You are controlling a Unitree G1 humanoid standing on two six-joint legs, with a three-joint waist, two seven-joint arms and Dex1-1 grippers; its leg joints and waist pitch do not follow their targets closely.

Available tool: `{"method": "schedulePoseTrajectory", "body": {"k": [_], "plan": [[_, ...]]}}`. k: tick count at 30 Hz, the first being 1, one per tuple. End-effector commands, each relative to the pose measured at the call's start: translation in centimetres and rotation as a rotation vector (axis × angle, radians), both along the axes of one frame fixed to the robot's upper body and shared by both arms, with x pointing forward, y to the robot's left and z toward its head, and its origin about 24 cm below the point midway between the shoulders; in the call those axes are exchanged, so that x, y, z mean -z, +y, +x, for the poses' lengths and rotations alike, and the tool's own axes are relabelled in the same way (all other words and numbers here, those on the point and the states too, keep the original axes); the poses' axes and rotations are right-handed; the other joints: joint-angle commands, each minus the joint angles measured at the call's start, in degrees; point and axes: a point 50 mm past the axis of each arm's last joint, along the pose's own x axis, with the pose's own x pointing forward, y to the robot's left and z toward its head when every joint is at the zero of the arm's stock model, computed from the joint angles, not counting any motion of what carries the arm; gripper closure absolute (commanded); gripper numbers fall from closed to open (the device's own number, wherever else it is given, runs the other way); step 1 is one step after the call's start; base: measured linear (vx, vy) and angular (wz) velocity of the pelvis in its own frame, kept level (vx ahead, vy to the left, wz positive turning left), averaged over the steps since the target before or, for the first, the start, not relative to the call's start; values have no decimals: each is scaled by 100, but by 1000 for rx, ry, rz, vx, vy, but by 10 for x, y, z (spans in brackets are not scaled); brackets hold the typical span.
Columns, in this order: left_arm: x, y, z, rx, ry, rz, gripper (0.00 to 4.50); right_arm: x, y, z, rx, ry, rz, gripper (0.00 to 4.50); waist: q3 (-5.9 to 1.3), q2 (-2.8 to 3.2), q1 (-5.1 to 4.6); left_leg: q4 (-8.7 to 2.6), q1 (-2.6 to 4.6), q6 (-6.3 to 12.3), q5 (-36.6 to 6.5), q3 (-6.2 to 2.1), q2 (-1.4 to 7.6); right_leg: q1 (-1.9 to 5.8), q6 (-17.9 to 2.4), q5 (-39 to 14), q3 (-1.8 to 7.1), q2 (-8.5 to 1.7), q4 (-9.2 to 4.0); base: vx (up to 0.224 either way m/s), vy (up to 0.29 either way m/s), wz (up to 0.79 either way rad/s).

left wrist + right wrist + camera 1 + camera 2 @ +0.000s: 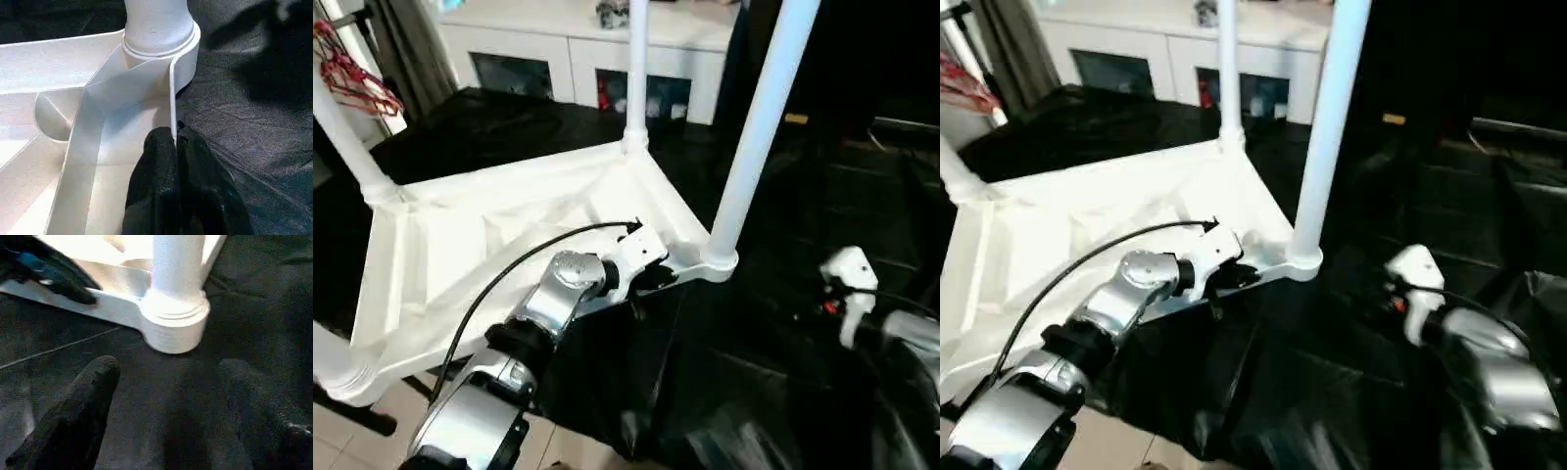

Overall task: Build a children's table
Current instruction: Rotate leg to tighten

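Observation:
The children's table (489, 235) lies upside down on a black cloth, its ribbed underside facing up and its white legs standing up from the corner sockets. My left gripper (176, 139) is shut on the thin rim (172, 98) of the table top, just beside the near right corner socket (720, 262) that holds a leg (759, 127). My right gripper (170, 366) is open and hovers low over the cloth, a short way from that same socket (173, 325), with nothing between its fingers. Its white wrist (850, 284) sits to the right of the table.
A white cabinet (587, 39) with glass doors stands at the back. A red hanger (352, 83) hangs at the far left. The black cloth (803, 392) covers the surface to the right. Pale floor tiles (372, 441) show at the bottom left.

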Motion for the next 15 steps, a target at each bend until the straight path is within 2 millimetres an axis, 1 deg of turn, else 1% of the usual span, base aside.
{"method": "schedulePoseTrajectory", "body": {"k": [1,2,3,4,5,6,7,8,9,10,12,13,14,15], "plan": [[-10,-9,1,31,-61,-51,450,-6,8,-1,-51,-8,34,91,-335,-163,15,-374,44,715,-1185,-167,315,268,-1127,-1964,200,-364,-488,0,0,0],[-12,-9,2,12,-59,-68,450,-6,12,-2,-70,-3,48,91,-335,-164,20,-373,50,716,-1187,-167,317,269,-1099,-2000,203,-367,-491,0,0,0],[-12,-9,2,12,-59,-68,450,-6,12,-2,-70,-3,48,91,-333,-162,22,-378,46,710,-1174,-175,323,266,-1086,-2007,204,-369,-490,0,0,0],[-17,-10,4,2,-53,-97,422,-6,20,-2,-95,-3,65,88,-336,-168,19,-377,45,705,-1158,-170,323,259,-1082,-2006,203,-369,-490,0,0,0],[-19,-10,4,2,-51,-102,406,-7,22,-2,-98,-6,67,88,-337,-170,28,-376,48,698,-1138,-169,322,253,-1083,-2001,206,-370,-489,0,0,0],[-24,-9,4,6,-44,-119,395,-7,30,0,-110,-15,79,88,-339,-166,31,-376,43,684,-1114,-170,321,258,-1094,-1984,206,-375,-477,0,0,0],[-29,-7,4,11,-52,-119,391,-8,35,1,-116,-22,91,88,-368,-146,47,-378,44,667,-1003,-182,344,261,-1167,-1778,216,-392,-438,0,0,0],[-31,-6,4,14,-59,-116,387,-8,37,2,-118,-25,97,88,-377,-138,48,-373,35,683,-915,-184,351,260,-1217,-1617,216,-390,-422,0,0,0],[-35,-1,6,-20,-77,-116,378,-8,42,5,-114,-34,107,88,-388,-129,51,-366,35,721,-778,-187,371,251,-1335,-1251,212,-376,-379,0,0,0],[-38,3,8,-47,-90,-116,367,-9,45,6,-111,-40,113,88,-386,-125,37,-357,25,766,-722,-181,372,249,-1452,-969,213,-370,-340,0,0,0],[-46,18,9,-84,-108,-99,349,-9,52,8,-117,-46,130,88,-380,-119,24,-359,22,789,-728,-176,365,259,-1494,-889,212,-373,-320,0,0,0],[-53,36,4,-110,-86,-100,347,-9,61,9,-132,-44,151,88,-371,-117,3,-373,20,739,-760,-176,370,280,-1497,-956,212,-384,-305,0,0,0],[-53,36,4,-110,-86,-100,335,-9,61,9,-132,-44,151,88,-350,-114,-32,-383,-6,736,-782,-176,355,276,-1459,-1072,212,-373,-329,0,0,0],[-56,43,1,-109,-71,-104,320,-9,64,9,-139,-41,161,88,-355,-117,-33,-373,28,700,-821,-163,351,259,-1446,-1148,215,-365,-332,0,0,0]]}}
